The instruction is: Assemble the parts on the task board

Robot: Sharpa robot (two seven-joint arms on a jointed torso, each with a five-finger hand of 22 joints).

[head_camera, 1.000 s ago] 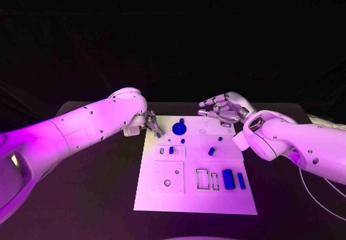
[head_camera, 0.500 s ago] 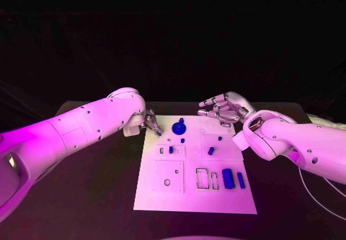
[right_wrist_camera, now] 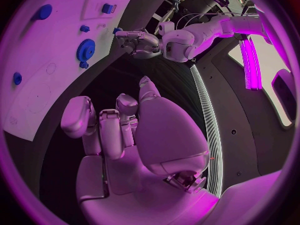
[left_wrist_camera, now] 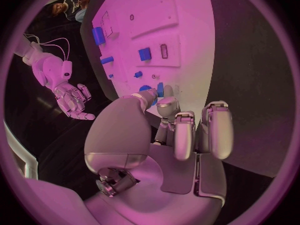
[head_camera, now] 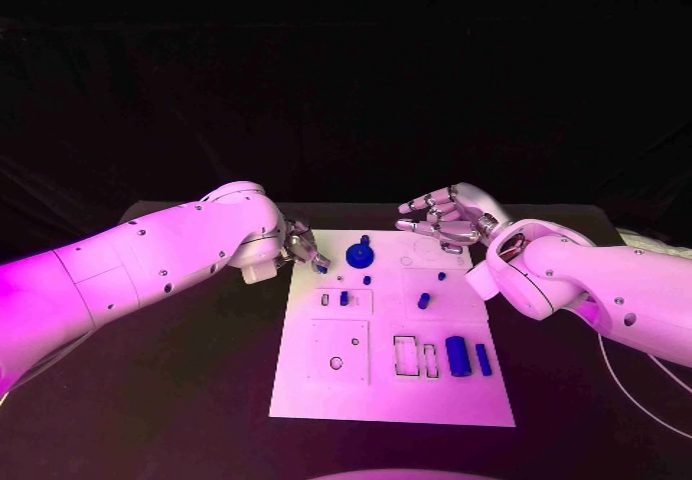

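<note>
Clearly the left robot hand point(head_camera: 303, 246) is nearer: it pinches a small blue part point(head_camera: 319, 266) at the task board point(head_camera: 389, 400) far left corner, just beside the blue gear point(head_camera: 358, 257); the right robot hand point(head_camera: 444, 220) hovers part open, empty.

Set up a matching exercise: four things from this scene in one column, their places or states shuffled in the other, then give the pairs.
1. blue gear
2. two blue bars
3. left hand
4. right hand

A. fingers half curled, holding nothing, above the board's far right corner
B. near right part of the task board
C. far part of the board, near the middle
D. at the board's far left edge, pinching a small blue part

Pairs: 1-C, 2-B, 3-D, 4-A
</note>
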